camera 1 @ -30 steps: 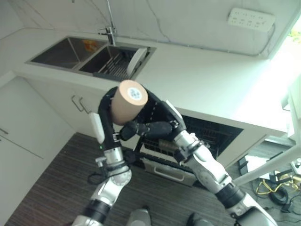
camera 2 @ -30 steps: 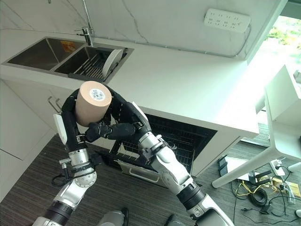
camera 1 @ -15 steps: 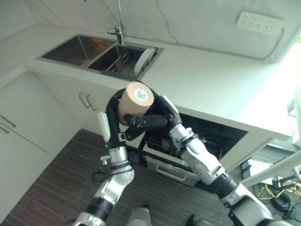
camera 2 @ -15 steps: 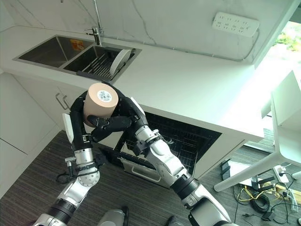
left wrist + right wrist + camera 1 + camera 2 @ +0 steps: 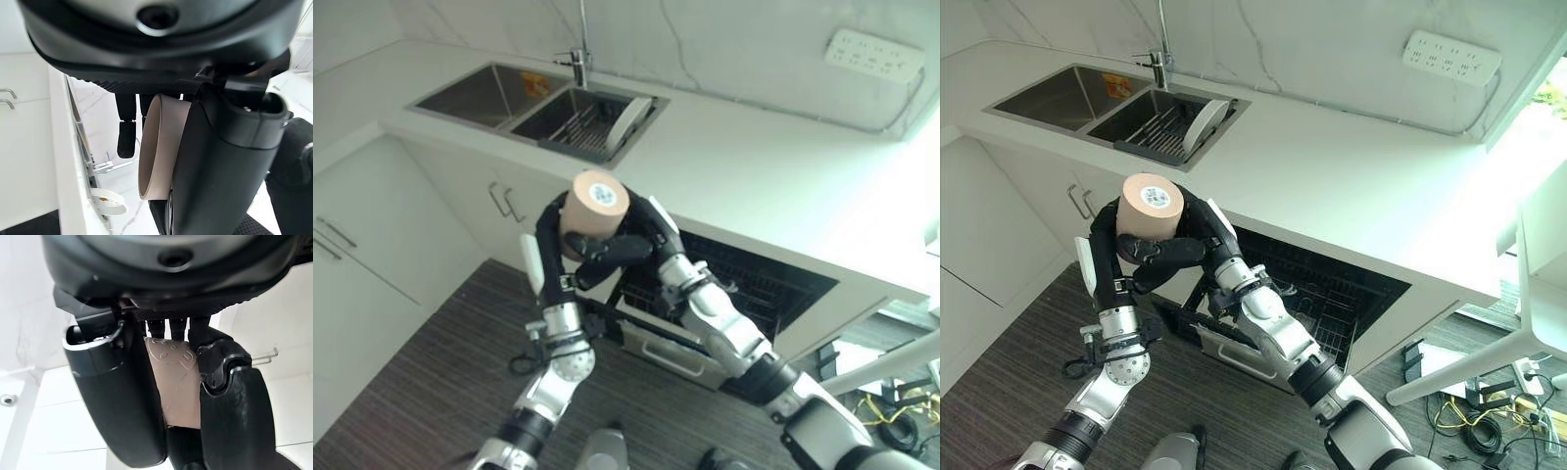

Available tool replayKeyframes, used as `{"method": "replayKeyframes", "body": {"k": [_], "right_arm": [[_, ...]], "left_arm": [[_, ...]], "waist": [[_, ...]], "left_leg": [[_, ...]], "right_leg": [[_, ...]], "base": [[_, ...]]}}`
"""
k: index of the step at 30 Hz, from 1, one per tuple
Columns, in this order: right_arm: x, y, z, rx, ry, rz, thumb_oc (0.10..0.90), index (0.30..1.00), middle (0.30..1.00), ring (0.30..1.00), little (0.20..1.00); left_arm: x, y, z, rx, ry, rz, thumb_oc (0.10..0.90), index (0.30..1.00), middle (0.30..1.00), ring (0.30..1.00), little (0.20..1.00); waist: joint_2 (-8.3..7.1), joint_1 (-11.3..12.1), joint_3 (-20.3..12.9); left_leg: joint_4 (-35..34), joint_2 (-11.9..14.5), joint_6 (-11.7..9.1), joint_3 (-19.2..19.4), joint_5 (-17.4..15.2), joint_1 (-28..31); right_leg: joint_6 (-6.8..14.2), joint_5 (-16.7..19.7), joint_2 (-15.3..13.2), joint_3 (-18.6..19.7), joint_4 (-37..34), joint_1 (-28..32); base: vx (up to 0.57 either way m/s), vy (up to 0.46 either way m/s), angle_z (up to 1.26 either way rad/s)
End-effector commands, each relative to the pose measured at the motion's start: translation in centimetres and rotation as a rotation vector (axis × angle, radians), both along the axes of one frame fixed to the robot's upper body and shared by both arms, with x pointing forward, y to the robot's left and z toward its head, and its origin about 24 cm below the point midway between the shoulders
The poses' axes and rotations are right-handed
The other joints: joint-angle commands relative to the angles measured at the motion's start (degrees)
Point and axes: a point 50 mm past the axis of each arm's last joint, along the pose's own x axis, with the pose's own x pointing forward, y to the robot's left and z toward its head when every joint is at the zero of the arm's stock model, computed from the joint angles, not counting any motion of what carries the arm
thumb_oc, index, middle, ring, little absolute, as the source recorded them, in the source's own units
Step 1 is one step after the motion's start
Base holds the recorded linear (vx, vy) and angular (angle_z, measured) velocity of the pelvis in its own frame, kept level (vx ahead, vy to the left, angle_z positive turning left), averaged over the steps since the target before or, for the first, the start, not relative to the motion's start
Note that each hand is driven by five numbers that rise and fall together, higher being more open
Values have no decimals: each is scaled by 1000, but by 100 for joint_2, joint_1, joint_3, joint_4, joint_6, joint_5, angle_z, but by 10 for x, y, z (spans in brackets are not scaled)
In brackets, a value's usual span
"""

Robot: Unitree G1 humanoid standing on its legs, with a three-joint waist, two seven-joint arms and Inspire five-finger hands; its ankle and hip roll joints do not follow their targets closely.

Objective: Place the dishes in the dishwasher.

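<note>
A long white stone worktop (image 5: pixel 1351 166) runs along the far wall, with a steel double-bowl sink (image 5: pixel 1067 98) and chrome tap (image 5: pixel 1161 59) at its left. A white socket strip (image 5: pixel 1452 57) sits on the marbled wall. White cupboard doors (image 5: pixel 372 245) stand left above dark striped flooring (image 5: pixel 431 382).

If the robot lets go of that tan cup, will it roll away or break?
The tan cup is round-sided, so it would probably roll. It looks stiff and maybe ceramic, so a fall to the floor could crack it. Both the left hand and right hand wrap it, which suggests a smooth, slippery surface.
</note>
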Motion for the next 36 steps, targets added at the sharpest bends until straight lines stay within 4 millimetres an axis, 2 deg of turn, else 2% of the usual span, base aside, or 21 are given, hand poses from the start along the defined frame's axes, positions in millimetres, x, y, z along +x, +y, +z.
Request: {"method": "replayKeyframes", "body": {"k": [1,6,8,9,11,14,15,17,18,20,21,28,30,32,36], "right_arm": [[-8,37,98,211,-320,127,400,300,300,300,300],[-6,34,98,198,-351,74,400,300,300,300,300],[-5,31,100,206,-361,52,400,300,300,300,300],[-4,29,101,215,-364,37,400,300,300,300,300],[-3,25,102,242,-367,0,400,300,300,300,300],[0,5,110,358,-377,-119,400,300,300,300,300],[0,-9,115,412,-404,-187,400,300,300,300,300],[-1,-26,119,477,-413,-248,400,300,300,300,300],[-3,-48,118,540,-424,-305,400,300,300,300,300],[-6,-63,116,578,-423,-332,400,300,300,300,300],[-11,-80,111,611,-425,-349,400,300,300,300,300],[-28,-119,98,693,-454,-379,400,300,300,300,300],[-31,-126,91,674,-444,-364,400,300,300,300,300],[-32,-131,81,613,-427,-363,400,300,300,300,300],[-32,-143,64,560,-379,-370,400,300,300,300,300]], "left_arm": [[0,-64,57,85,-285,-366,400,300,300,300,300],[2,-64,55,145,-264,-375,400,300,300,300,300],[3,-64,54,153,-243,-378,540,509,509,509,509],[5,-64,52,151,-219,-388,800,900,900,900,900],[6,-63,50,147,-180,-413,800,900,900,900,900],[2,-67,46,172,-152,-499,800,900,900,900,900],[3,-63,44,177,-124,-484,800,900,900,900,900],[5,-51,40,164,-94,-435,800,900,900,900,900],[5,-36,36,163,-72,-387,800,900,900,900,900],[2,-25,31,160,-48,-361,800,900,900,900,900],[-2,-12,25,161,-22,-332,800,900,900,900,900],[-16,12,12,149,37,-296,800,900,900,900,900],[-16,21,2,119,160,-322,800,900,900,900,900],[-22,25,-16,185,258,-340,800,900,900,900,900],[-32,37,-24,295,294,-320,800,900,900,900,900]], "waist": [[-74,131,-104],[-40,140,-105],[-21,136,-106],[-9,136,-107],[11,128,-115],[78,85,-124],[114,54,-119],[148,0,-117],[173,-53,-107],[187,-91,-96],[208,-143,-74],[280,-306,-81],[318,-377,-106],[339,-424,-120],[358,-476,-136]], "left_leg": [[25,-141,91,-224,-580,178],[25,-145,91,-235,-570,184],[25,-149,96,-242,-571,186],[25,-151,95,-250,-569,188],[25,-154,98,-253,-568,190],[25,-141,104,-239,-566,192],[25,-135,109,-232,-567,190],[25,-127,114,-210,-567,192],[25,-119,128,-177,-563,180],[25,-107,135,-150,-561,176],[25,-93,140,-120,-563,173],[25,-44,152,15,-577,183],[25,-19,153,79,-586,192],[25,1,158,137,-585,198],[25,14,149,197,-585,186]], "right_leg": [[309,-570,17,303,-188,605],[305,-574,20,301,-188,621],[302,-579,18,298,-188,625],[301,-579,17,297,-188,626],[301,-581,20,295,-188,630],[285,-590,30,303,-188,628],[280,-595,37,319,-188,620],[279,-596,37,341,-188,602],[280,-595,35,365,-188,572],[281,-591,38,378,-188,556],[281,-592,43,402,-188,535],[282,-607,64,470,-188,495],[282,-618,73,486,-188,488],[287,-612,69,496,-188,480],[309,-611,54,510,-188,455]], "base": [[26,-3,5],[22,1,3],[0,0,0],[0,0,0],[20,18,1],[35,49,2],[23,65,0],[6,64,0],[-10,43,1],[-14,39,3],[-24,50,2],[-12,35,-3],[-9,53,-14],[-4,48,-21],[-12,35,-2]]}}
